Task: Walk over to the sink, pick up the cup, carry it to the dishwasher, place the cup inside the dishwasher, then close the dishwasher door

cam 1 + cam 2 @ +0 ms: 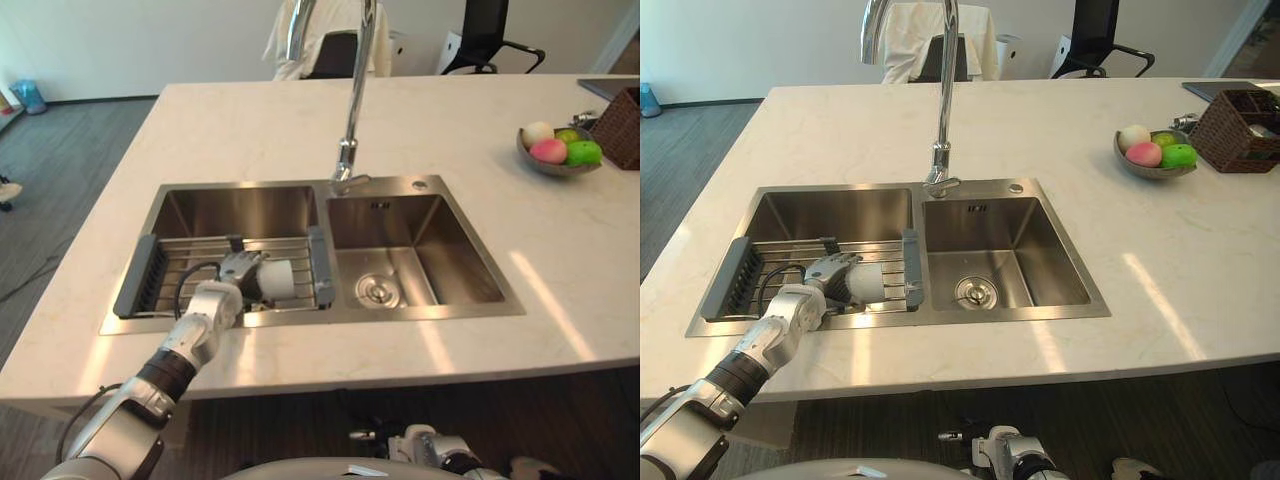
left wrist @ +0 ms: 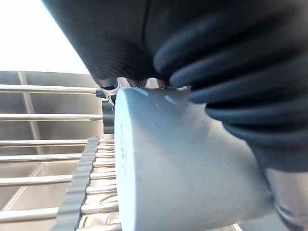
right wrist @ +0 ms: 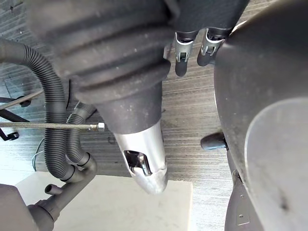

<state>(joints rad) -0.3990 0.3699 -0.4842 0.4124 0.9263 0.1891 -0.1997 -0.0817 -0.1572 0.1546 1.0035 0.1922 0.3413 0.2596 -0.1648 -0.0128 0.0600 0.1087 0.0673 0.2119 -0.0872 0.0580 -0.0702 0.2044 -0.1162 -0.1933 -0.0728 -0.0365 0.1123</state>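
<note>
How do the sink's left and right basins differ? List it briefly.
The left basin is spanned by a wire rack with grey ends; the right basin has none. The left basin's rack carries the white cup, on its side in the left hand; the right basin is bare. The right basin's drain shows; the left basin's floor lies under the rack. Both are steel, side by side.

I see a fruit bowl (image 1: 1160,172) on the countertop (image 1: 820,130), well right of the faucet (image 1: 944,90). A wicker basket (image 1: 1238,130) sits farther right of the faucet. A cloth-draped chair (image 1: 930,35) stands behind the faucet.
</note>
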